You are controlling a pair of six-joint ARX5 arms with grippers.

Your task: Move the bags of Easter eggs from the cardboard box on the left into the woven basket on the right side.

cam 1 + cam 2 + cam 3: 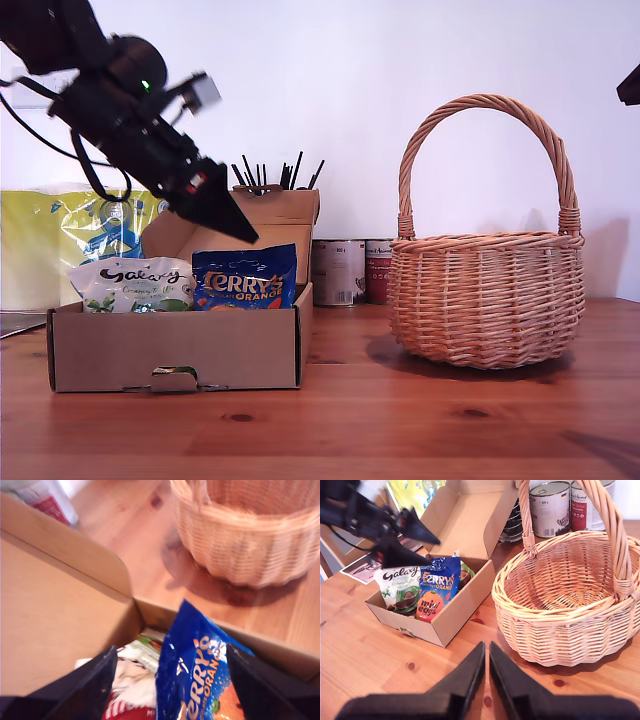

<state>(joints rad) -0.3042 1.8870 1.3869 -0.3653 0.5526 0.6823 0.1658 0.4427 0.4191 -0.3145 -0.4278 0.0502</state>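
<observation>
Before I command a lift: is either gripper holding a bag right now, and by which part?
Nothing is held. My first gripper is open, its jaws either side of the Terry's Orange bag's top, not closed on it. My second gripper hovers almost shut, empty, beside the woven basket.

— Position of the containers? — The cardboard box stood at the exterior view's left, the woven basket at its right, apart, both on the table.
— Contents? — The Galaxy bag and Terry's bag stood side by side in the box. Two tin cans stood behind, between box and basket.
</observation>
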